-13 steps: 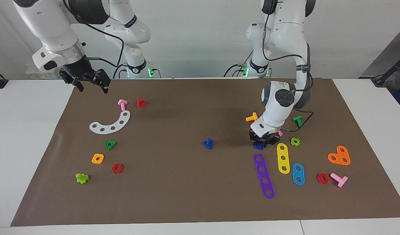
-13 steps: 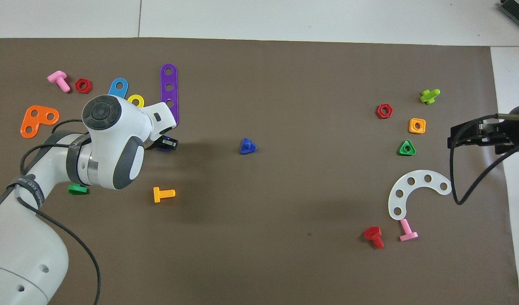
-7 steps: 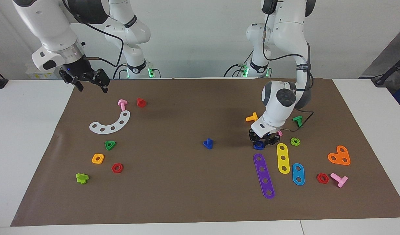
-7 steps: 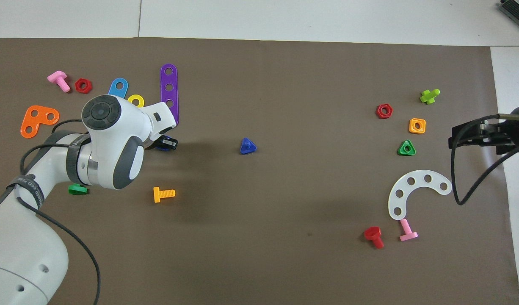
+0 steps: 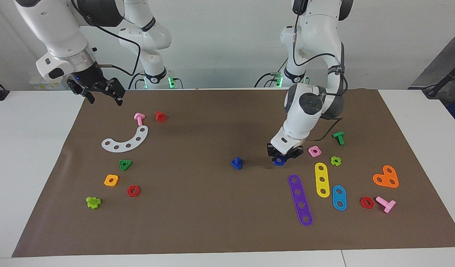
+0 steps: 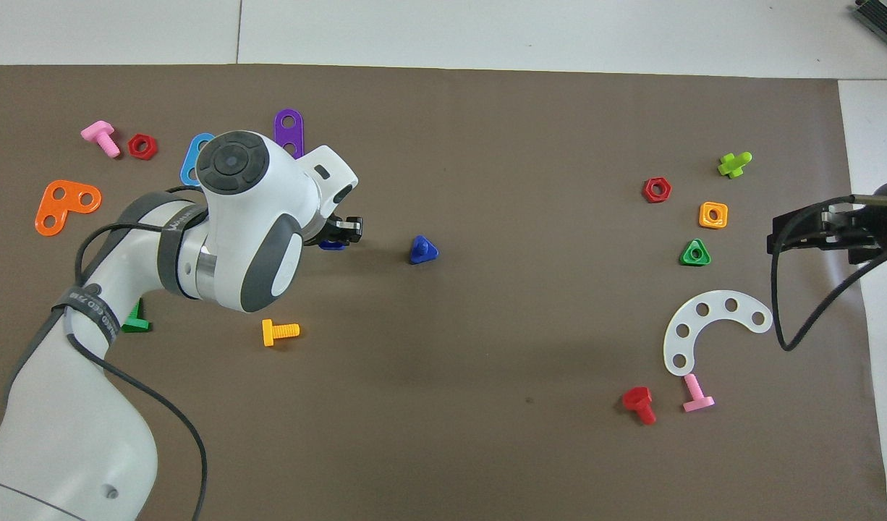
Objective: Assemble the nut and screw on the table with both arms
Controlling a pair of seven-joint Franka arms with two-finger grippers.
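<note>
The dark-blue square nut (image 5: 279, 161) (image 6: 332, 245) is held in my left gripper (image 5: 281, 156) (image 6: 340, 236), which is shut on it low over the brown paper of the table (image 5: 212, 222). The dark-blue screw (image 5: 236, 163) (image 6: 422, 250) stands head down, shaft up, mid-table, a short way from the held nut toward the right arm's end. My right gripper (image 5: 103, 95) (image 6: 812, 230) is open and empty. It hangs in the air over the paper's edge at the right arm's end and waits.
A pink square nut (image 5: 314, 151), a green screw (image 5: 339, 138), an orange screw (image 6: 279, 331) and purple (image 5: 300, 199) and yellow (image 5: 322, 179) strips lie around the left arm. A white arc (image 5: 125, 140), a green triangular nut (image 5: 125, 164) and an orange square nut (image 5: 111, 180) lie toward the right arm's end.
My left gripper has moved with the blue nut from beside the pink nut toward the blue screw, uncovering the pink nut. The right gripper has hardly moved.
</note>
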